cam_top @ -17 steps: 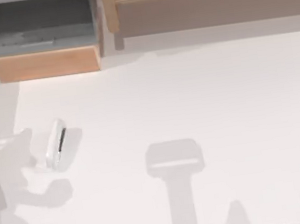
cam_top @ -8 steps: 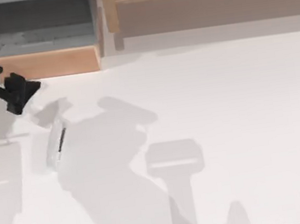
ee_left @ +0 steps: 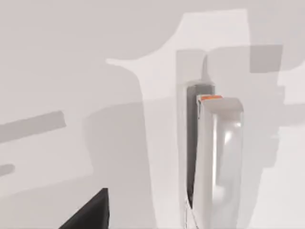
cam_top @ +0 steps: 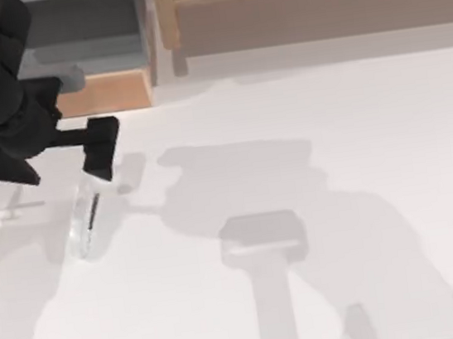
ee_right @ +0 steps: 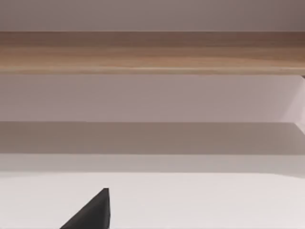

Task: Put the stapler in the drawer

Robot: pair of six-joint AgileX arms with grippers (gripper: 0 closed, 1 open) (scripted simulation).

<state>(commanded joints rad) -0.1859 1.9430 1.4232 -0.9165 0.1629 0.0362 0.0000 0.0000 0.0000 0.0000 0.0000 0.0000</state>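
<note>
Small white elongated stapler (cam_top: 85,219) with dark side slit: lying on the white worktop (cam_top: 315,208) at its left. Left gripper (cam_top: 100,157): black, at the stapler's far end; jaws' state cannot be told. Wide grey-walled drawer (cam_top: 103,89) with tan wooden front: open, top left.

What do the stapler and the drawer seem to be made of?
The stapler looks like smooth, glossy white plastic: the left wrist view shows a bright highlight on its rounded body, plus a dark side slit and a small orange end.

The drawer has a light tan, matte front panel that looks like wood, while its grey inner walls could be painted board or plastic.
</note>
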